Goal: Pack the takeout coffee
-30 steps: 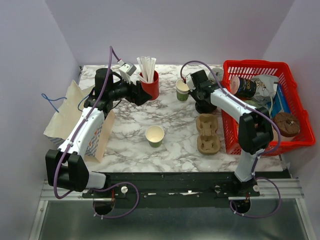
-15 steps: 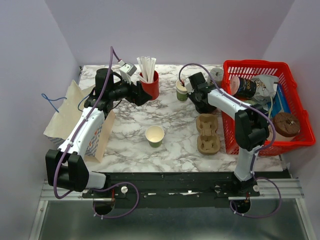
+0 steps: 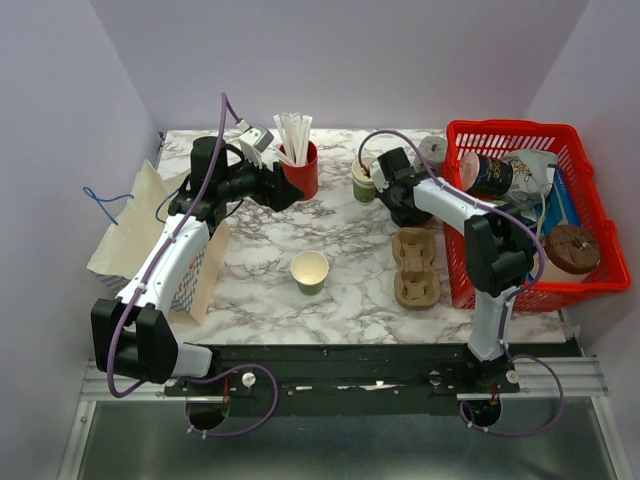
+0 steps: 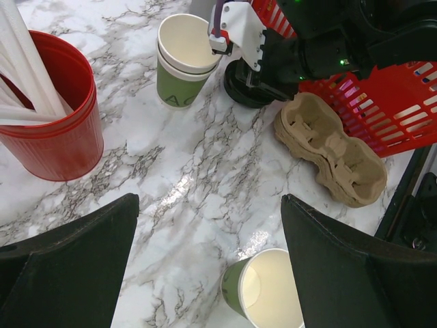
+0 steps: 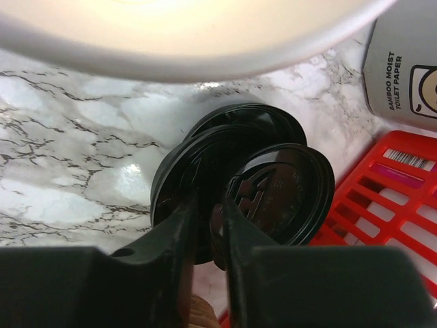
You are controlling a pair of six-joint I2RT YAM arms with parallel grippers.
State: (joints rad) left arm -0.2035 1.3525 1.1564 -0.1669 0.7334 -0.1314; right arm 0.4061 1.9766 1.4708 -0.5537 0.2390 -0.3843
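Note:
A cream cup with a green band (image 3: pixel 310 270) stands open and upright mid-table; it shows at the bottom of the left wrist view (image 4: pixel 263 297). A stack of similar cups (image 3: pixel 364 181) stands at the back. My right gripper (image 3: pixel 385 178) is beside that stack. In the right wrist view it (image 5: pixel 212 205) is shut on the rim of a black lid (image 5: pixel 290 191), tilted over a stack of black lids (image 5: pixel 198 164). My left gripper (image 3: pixel 285 193) hangs open and empty beside the red cup of straws (image 3: pixel 300 170), its fingers (image 4: pixel 68 266) wide apart.
A brown pulp cup tray (image 3: pixel 414 266) lies right of the middle. A red basket (image 3: pixel 600 280) of goods fills the right side, close to the lids. A paper bag (image 3: pixel 150 230) lies at the left under the left arm.
My right gripper has moved down, closer to the black lids. The left arm and the single cup have not moved.

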